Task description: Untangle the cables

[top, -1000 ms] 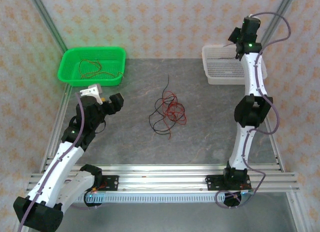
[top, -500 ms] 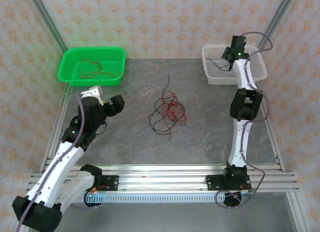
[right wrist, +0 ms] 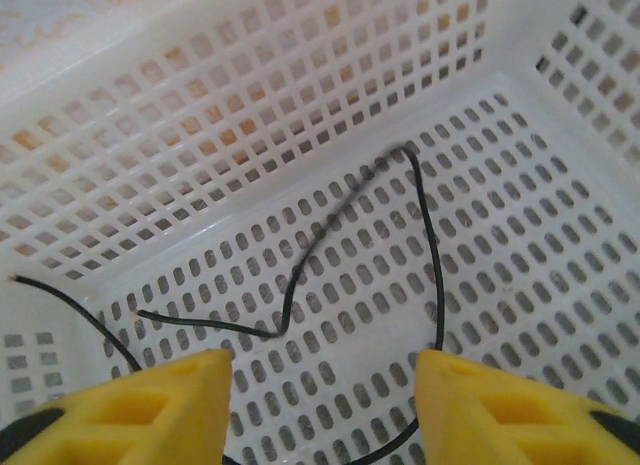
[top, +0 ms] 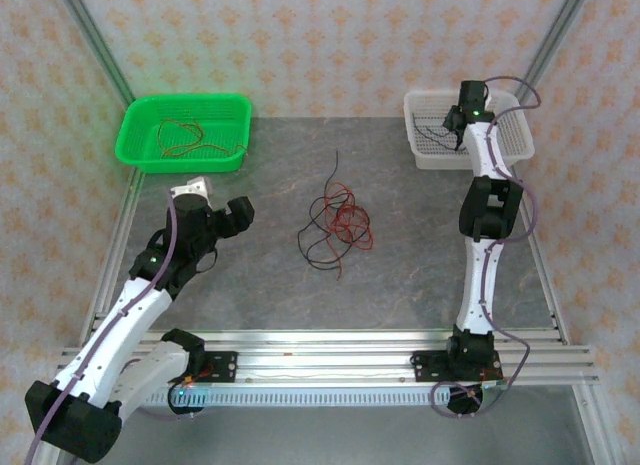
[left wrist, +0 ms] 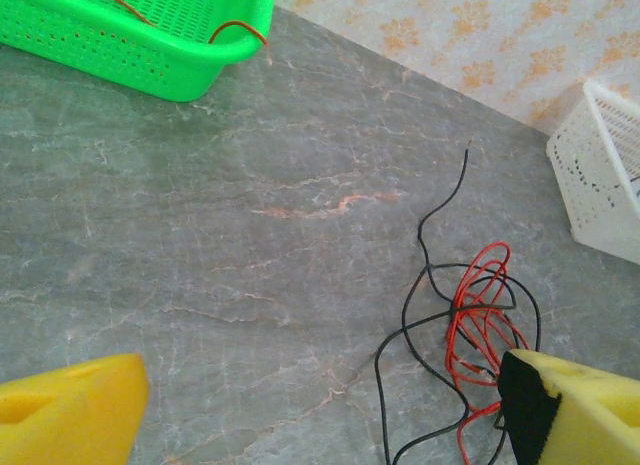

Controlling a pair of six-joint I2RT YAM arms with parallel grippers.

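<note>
The right gripper (top: 458, 120) has come down from its higher pose of a second ago into the white basket (top: 432, 155), and its jaws, closed then, now stand apart with nothing between them. In the right wrist view a black wire (right wrist: 432, 255) lies loose on the basket floor, curving past the fingers (right wrist: 170, 400). The left gripper (top: 215, 210) has shifted slightly and hangs spread wide and empty over the table (top: 400, 255), left of the tangle of red and black wires (top: 338, 222), which lies unmoved at the centre. Red wires (top: 178, 137) rest in the green basket (top: 135, 150)
</note>
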